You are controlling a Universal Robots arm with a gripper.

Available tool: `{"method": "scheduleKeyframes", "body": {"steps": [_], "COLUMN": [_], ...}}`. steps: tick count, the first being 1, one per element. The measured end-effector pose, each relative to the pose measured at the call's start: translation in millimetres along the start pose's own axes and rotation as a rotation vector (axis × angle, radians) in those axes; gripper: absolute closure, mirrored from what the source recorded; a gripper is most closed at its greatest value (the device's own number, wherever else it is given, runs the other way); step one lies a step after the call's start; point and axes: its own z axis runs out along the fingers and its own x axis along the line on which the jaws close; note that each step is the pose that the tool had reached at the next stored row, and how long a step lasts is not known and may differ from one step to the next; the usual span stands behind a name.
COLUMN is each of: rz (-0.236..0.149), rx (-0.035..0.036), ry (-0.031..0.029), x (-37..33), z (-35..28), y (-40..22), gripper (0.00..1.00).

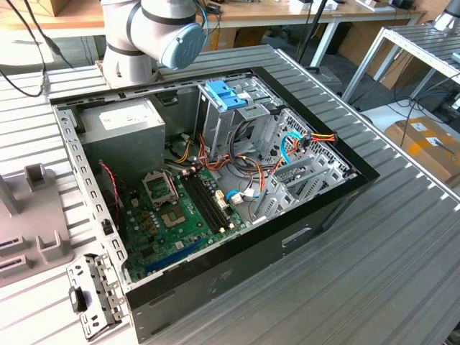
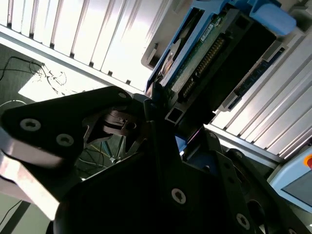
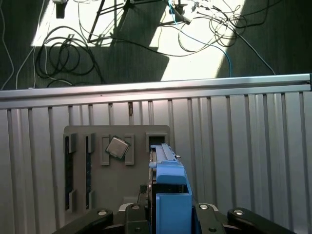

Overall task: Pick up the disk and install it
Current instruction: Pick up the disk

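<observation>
The disk (image 3: 169, 192), a drive in a light blue carrier, stands on edge between the dark fingers (image 3: 105, 217) of my gripper (image 3: 168, 217), which is shut on it. In the second wrist view the disk (image 2: 209, 53) shows its green circuit-board side and connector row, and the gripper (image 2: 158, 114) clamps its near end. Its far end hangs over a slot of a grey fixture (image 3: 80, 141) on the slatted table. In the exterior view the open computer case (image 1: 215, 280) holds a metal drive cage (image 1: 215, 122) topped by a blue latch piece (image 1: 226, 93).
The arm's base (image 1: 136, 43) stands behind the case. The grey fixture (image 1: 32, 208) lies at the exterior view's left, with a square processor chip (image 3: 117, 147) in one pocket. Motherboard (image 1: 183, 208), power supply (image 1: 118, 126) and loose cables fill the case. Cables lie on the floor (image 3: 73, 53) beyond the table's edge.
</observation>
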Motion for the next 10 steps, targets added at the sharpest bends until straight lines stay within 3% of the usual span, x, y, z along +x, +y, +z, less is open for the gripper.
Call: {"method": "scheduleKeyframes", "body": {"steps": [10], "rz": [0.000], "rx": [-0.0001], "ry": [0.0001], "x": [-0.5], "z": [-11.8], "y": [0.3], "gripper": [0.64]}}
